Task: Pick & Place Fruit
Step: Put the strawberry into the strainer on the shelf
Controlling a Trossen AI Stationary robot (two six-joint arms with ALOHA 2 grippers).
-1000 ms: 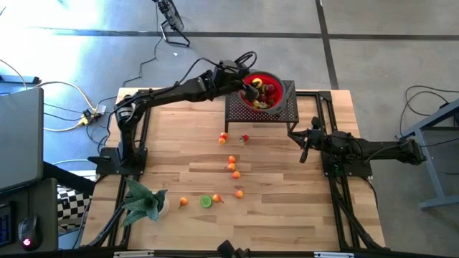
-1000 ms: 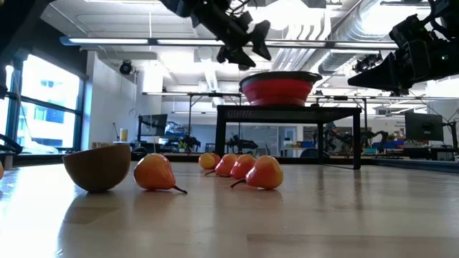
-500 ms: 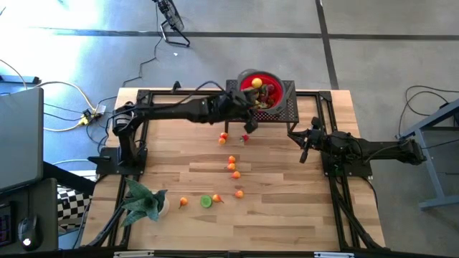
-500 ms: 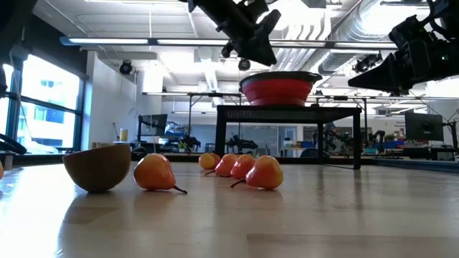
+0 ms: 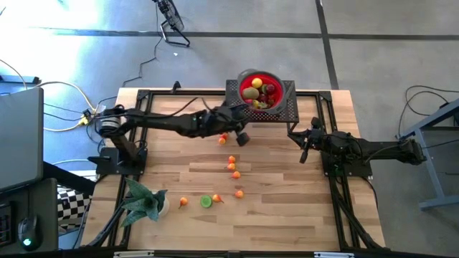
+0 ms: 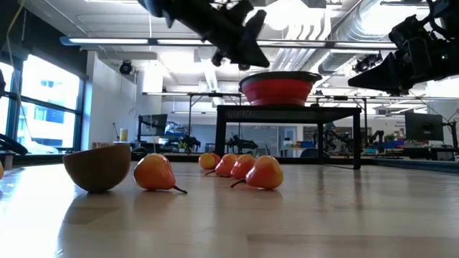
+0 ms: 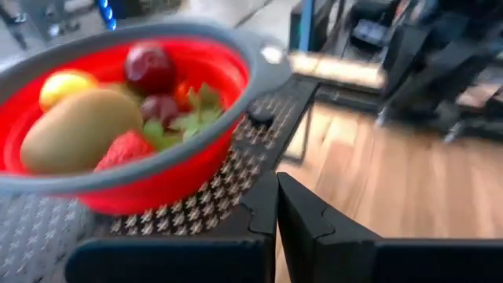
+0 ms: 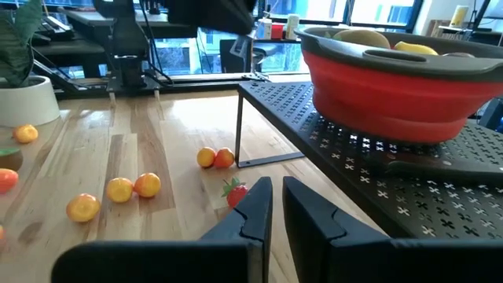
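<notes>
Left gripper (image 5: 241,136): raised above the worktop (image 5: 287,208), just in front of the black mesh stand (image 5: 285,111); fingers closed together, holding nothing; red bowl (image 5: 259,90): on the stand, holding a lemon (image 7: 66,85), kiwi (image 7: 78,130), strawberry (image 7: 126,149) and plums (image 7: 148,67); loose fruit (image 5: 232,165): orange pieces scattered mid-worktop, half a kiwi (image 5: 206,201) nearer the front, a strawberry (image 8: 235,191) near the stand; right gripper (image 5: 304,152): off to the right side, above the worktop, fingers drawn narrow, empty; potted plant (image 5: 143,200): front left corner
</notes>
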